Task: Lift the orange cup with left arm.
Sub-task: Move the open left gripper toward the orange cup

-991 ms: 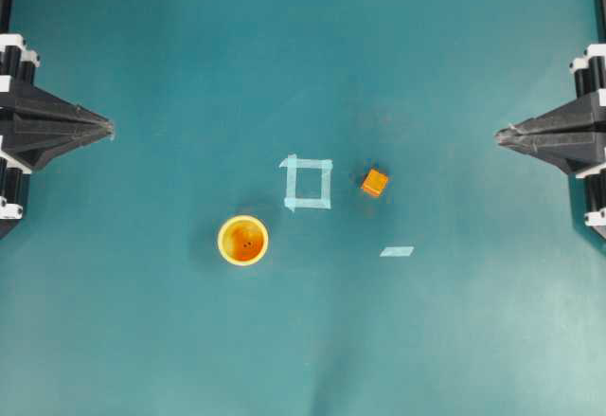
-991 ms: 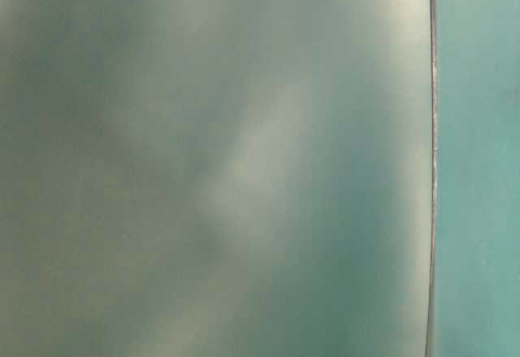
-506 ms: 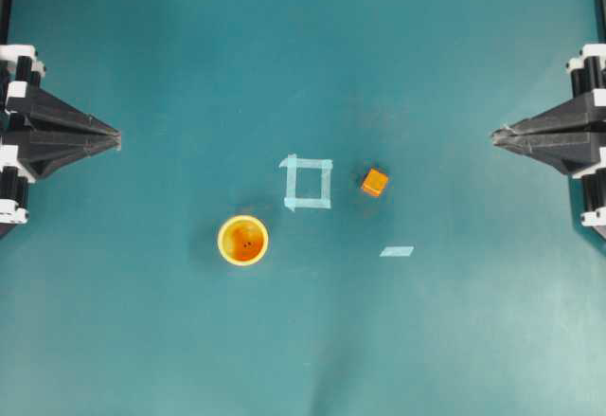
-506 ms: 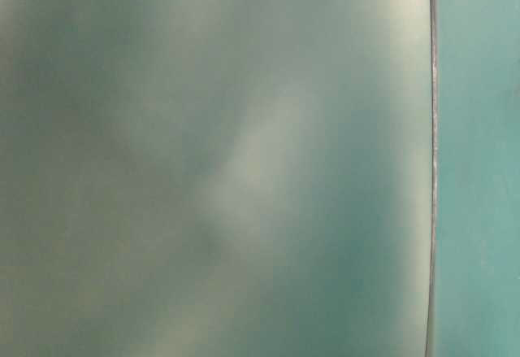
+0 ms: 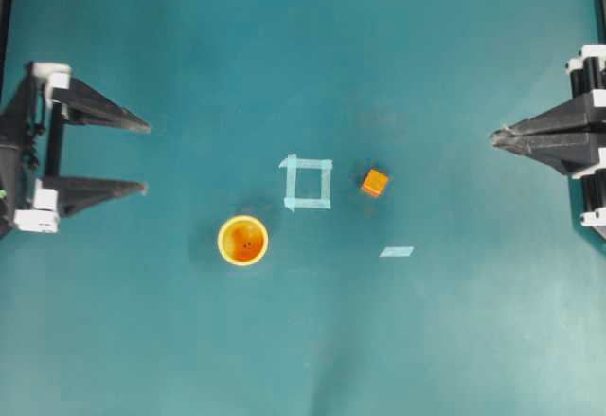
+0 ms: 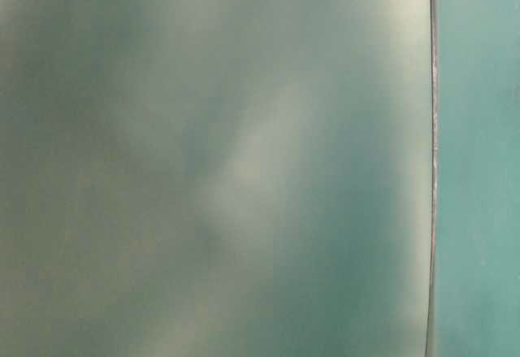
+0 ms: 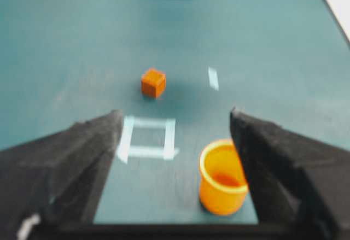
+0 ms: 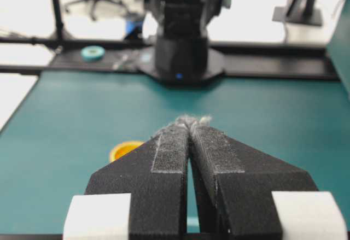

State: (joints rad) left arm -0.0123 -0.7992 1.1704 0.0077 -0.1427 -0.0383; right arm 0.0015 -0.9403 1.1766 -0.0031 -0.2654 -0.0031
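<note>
Plainly, the orange cup (image 5: 243, 240) stands upright just below and left of the tape square (image 5: 308, 183): round, orange inside, paler yellow rim. Well left of it, the left gripper (image 5: 146, 158) gapes wide; the right gripper (image 5: 495, 136) is pinched together.

A blurred grey-green surface (image 6: 211, 162) with soft pale patches fills most of the frame. A thin dark vertical edge line (image 6: 432, 162) bounds it on the right, beside a narrow strip of clearer teal surface (image 6: 479, 162).
</note>
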